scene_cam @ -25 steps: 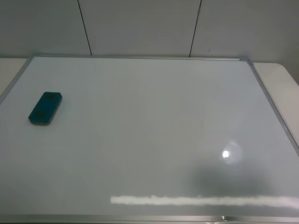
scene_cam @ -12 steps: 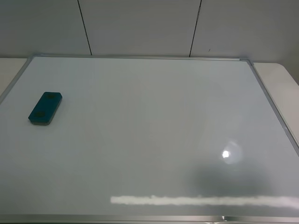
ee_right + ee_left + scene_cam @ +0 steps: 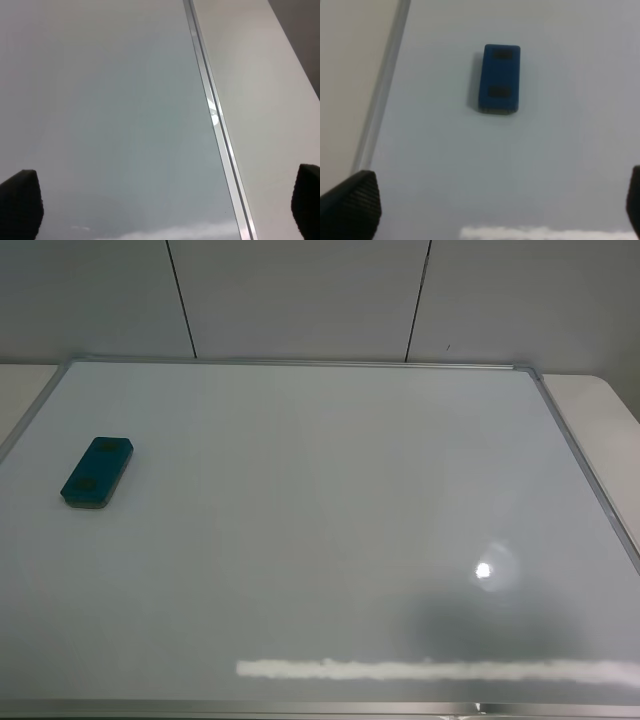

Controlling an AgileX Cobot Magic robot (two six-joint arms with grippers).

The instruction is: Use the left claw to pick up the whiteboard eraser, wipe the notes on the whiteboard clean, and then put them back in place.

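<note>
As the large glossy white rectangular whiteboard with a thin silver metal frame fills nearly the whole exterior high view, we list it first: it lies flat, its surface plain white wherever we look, with a small bright spot of reflected light toward its right side, a long pale streak of glare along the near edge and a soft grey shadow between them. We record no red marker lines on the board in any view. Next we enter the small teal-blue rectangular whiteboard eraser with rounded corners, two dark spots on top and a darker base: it rests flat on the board near the left frame rail, turned at a slant to that rail, with nothing touching it. In the left wrist view the same eraser lies ahead of the left claw, well apart from it, beside the silver frame rail; we see only the two black ribbed fingertips at opposite edges of that picture, spread wide with bare board between them and nothing held. The right gripper is likewise spread wide and empty, its dark fingertips at opposite edges of the right wrist view, over the board's right frame rail and the pale beige tabletop beyond it. Neither arm appears in the exterior high view.
</note>
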